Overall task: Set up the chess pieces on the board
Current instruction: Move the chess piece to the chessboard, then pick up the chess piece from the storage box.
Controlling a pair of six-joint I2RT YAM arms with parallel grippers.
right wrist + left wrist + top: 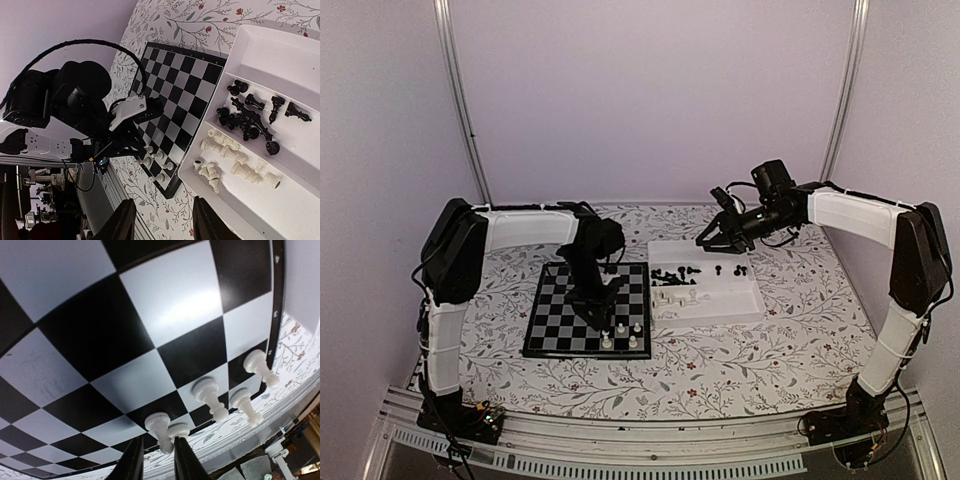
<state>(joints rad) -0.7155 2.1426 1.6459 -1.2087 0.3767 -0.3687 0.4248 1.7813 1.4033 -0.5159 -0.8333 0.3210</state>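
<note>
several white chess pieces point(207, 390) stand at the board's point(100, 330) corner, just beyond the left gripper point(156, 462). its fingers are narrowly parted, with one white piece point(159, 422) upright right at their tips; i cannot tell whether the pads touch it. the next pick likely turns on the tray point(280, 50). there the loose white pieces point(225, 152) lie on their sides, ahead and to the right of the right gripper point(162, 222), most with their long axes slanting across its finger line. the black ones point(245, 120) lie farther ahead. the right gripper's fingers are partly open and empty, and it looks the nearer arm to the tray.
</note>
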